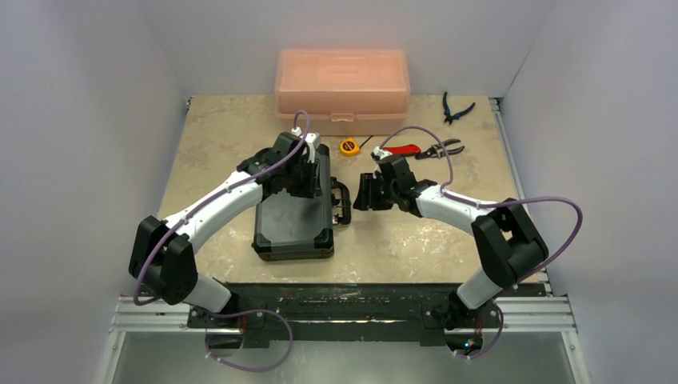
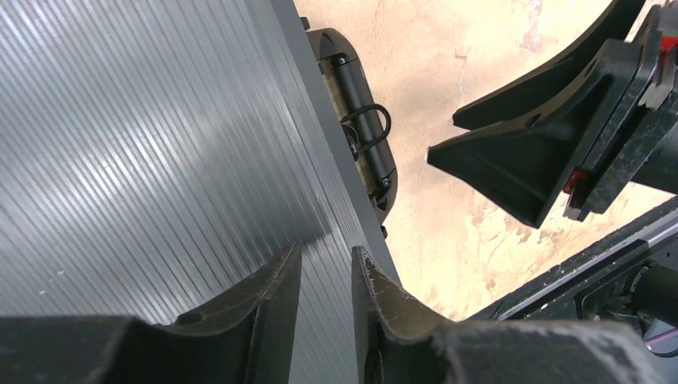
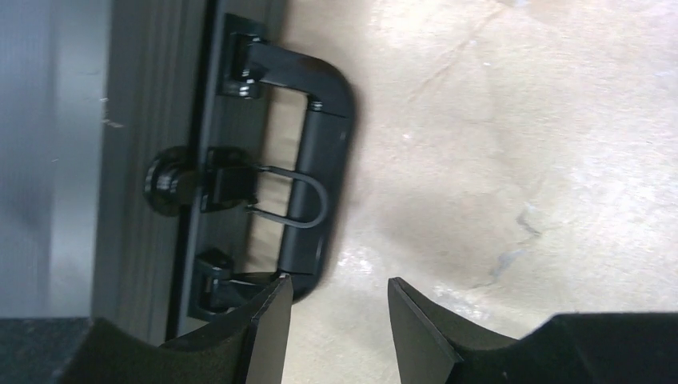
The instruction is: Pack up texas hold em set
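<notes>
Black rectangular hard case (image 1: 292, 228) with a finely ribbed lid, closed and lying flat left of centre on the table, its moulded black carry handle (image 3: 324, 160) facing right. A thin wire loop (image 3: 292, 200) at the lid's edge reaches across to the middle of the handle. The left gripper (image 2: 324, 260) hangs over the far part of the lid; its matt black fingers stand a narrow gap apart with nothing between them. The right gripper (image 3: 340, 308) is level with the handle on the bare surface just beside it, fingers spread and empty, one tip overlapping the handle's end in the wrist view; contact cannot be judged. The table (image 1: 416, 232) is beige with a veined, stone-like pattern, enclosed by plain white walls (image 1: 80, 96). At the far edge stands a translucent orange plastic box (image 1: 342, 80) with a latched lid. In front of it lie a small round yellow tape measure (image 1: 348, 147), a red-handled hand tool (image 1: 402, 150) and dark pliers (image 1: 457, 108).
</notes>
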